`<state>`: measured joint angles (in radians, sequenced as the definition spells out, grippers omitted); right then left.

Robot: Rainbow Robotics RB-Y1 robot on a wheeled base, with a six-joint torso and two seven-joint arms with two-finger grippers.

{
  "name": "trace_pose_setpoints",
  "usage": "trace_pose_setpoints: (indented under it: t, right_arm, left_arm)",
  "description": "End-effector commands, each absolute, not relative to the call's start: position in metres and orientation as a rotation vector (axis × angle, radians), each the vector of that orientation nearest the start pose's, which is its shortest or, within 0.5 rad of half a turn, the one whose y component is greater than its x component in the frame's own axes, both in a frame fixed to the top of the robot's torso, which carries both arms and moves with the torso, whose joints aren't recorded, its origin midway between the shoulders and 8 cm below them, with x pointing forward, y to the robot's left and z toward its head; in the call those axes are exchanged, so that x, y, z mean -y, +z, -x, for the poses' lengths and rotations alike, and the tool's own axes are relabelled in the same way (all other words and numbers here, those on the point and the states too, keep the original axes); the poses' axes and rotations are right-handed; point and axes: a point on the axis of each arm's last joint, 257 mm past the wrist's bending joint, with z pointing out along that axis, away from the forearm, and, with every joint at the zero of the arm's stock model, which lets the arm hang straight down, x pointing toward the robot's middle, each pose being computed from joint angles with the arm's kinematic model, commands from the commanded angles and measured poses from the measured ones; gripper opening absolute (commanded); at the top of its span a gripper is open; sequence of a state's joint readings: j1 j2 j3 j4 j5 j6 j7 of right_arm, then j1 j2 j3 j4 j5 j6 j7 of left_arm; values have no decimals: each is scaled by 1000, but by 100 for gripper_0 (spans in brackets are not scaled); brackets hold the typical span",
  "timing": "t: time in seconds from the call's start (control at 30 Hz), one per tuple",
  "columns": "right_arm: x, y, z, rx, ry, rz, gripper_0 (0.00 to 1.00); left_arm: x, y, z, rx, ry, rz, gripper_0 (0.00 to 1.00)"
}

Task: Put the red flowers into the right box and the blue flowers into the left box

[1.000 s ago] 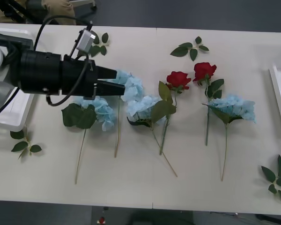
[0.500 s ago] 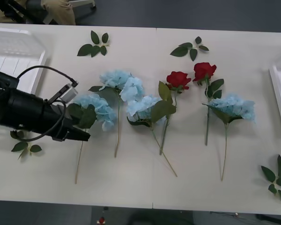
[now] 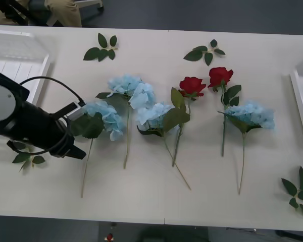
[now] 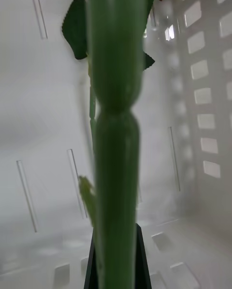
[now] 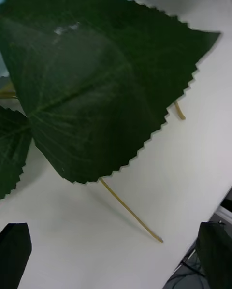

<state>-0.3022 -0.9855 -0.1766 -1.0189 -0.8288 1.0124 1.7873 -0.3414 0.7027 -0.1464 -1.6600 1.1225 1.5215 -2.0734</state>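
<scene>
Several blue flowers (image 3: 131, 91) and two red flowers (image 3: 192, 85) lie in a row on the white table. My left gripper (image 3: 78, 152) sits low beside the leftmost blue flower (image 3: 104, 116), just left of its stem. In the left wrist view that gripper (image 5: 115, 252) is open above the table, with the flower's big green leaf (image 5: 87, 86) and thin stem ahead. My right gripper (image 4: 115, 269) is shut on the green stem of a red flower (image 4: 113, 124) inside the right box (image 4: 203, 124). The left box (image 3: 15, 55) stands at the far left, and the right box's edge (image 3: 302, 101) is at the far right.
Loose green leaf sprigs (image 3: 25, 157) lie at the back left (image 3: 102, 49), back middle (image 3: 207, 51), front left under my left arm and front right (image 3: 298, 194). The table's front edge runs close below the stems.
My left arm has swung from above the upper blue flowers down and to the left. It now sits low beside the leftmost blue flower's stem. The flowers have not moved.
</scene>
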Motion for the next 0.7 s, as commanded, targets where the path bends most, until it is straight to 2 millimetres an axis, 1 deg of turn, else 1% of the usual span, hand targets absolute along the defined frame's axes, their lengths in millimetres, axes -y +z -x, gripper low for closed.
trace_pose_setpoints:
  t: [0.03,0.13,0.23,0.27,0.3,0.33,0.37,0.4,0.43,0.53,0.67,0.7]
  right_arm:
    - [668,-239,-452,-2496,-398,-235,0]
    - [669,-239,-452,-2496,-402,-232,0]
    - [669,-239,-452,-2497,-402,-227,0]
    - [668,-238,-453,-2494,-403,-221,5]
    - [669,-238,-454,-2490,-405,-217,21]
    - [669,-237,-456,-2482,-408,-209,45]
    - [668,-237,-456,-2482,-408,-207,54]
    - [669,-235,-457,-2476,-412,-201,67]
    - [668,-235,-459,-2473,-408,-199,75]
    - [668,-235,-459,-2470,-407,-190,84]
    - [666,-235,-461,-2469,-401,-174,88]
    - [664,-235,-461,-2471,-394,-168,88]
  left_arm:
    - [-203,-273,-433,-2485,-366,-1124,100]
    - [-198,-280,-439,-2493,-298,-1145,100]
    - [-198,-289,-439,-2511,-250,-1152,100]
    - [-200,-292,-439,-2518,-224,-1159,100]
    - [-200,-293,-440,-2520,-204,-1165,100]
    - [-202,-298,-439,-2530,-176,-1176,100]
    - [-202,-299,-440,-2531,-162,-1181,100]
    - [-204,-303,-439,-2539,-140,-1189,100]
    - [-205,-306,-438,-2549,-124,-1192,100]
    - [-206,-313,-434,-2569,-108,-1196,100]
    - [-205,-322,-431,-2599,-109,-1181,100]
    - [-204,-327,-430,-2615,-120,-1170,100]
